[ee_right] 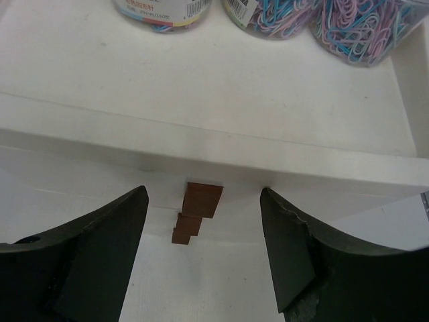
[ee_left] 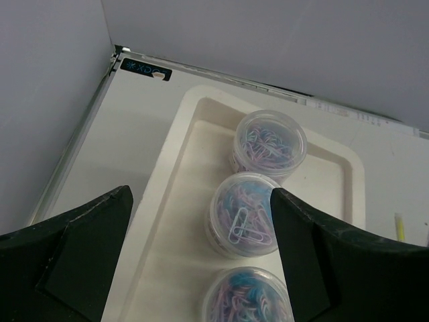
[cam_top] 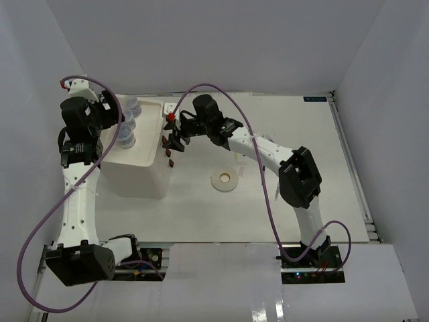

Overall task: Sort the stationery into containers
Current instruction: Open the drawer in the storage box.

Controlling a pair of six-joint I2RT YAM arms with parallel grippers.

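Note:
The white box unit [cam_top: 144, 161] stands at the left of the table. Three clear jars of coloured paper clips [ee_left: 268, 142] [ee_left: 244, 213] [ee_left: 248, 295] stand in a row in its top tray [ee_left: 177, 134]. My left gripper [ee_left: 201, 198] hangs open just above them, the middle jar partly between its fingers, which do not touch it. My right gripper [ee_right: 203, 194] is open at the box front, its fingers either side of the top brown knob [ee_right: 203, 199], with gaps on both sides. A cream tape ring [cam_top: 225, 180] lies on the table. A yellow pen [ee_left: 399, 227] shows right of the tray.
Two more brown knobs [ee_right: 189, 223] [ee_right: 181, 236] sit below the top one. The grey left wall [ee_left: 47, 100] stands close beside the box. The right arm [cam_top: 268, 151] stretches across the table's middle towards the box.

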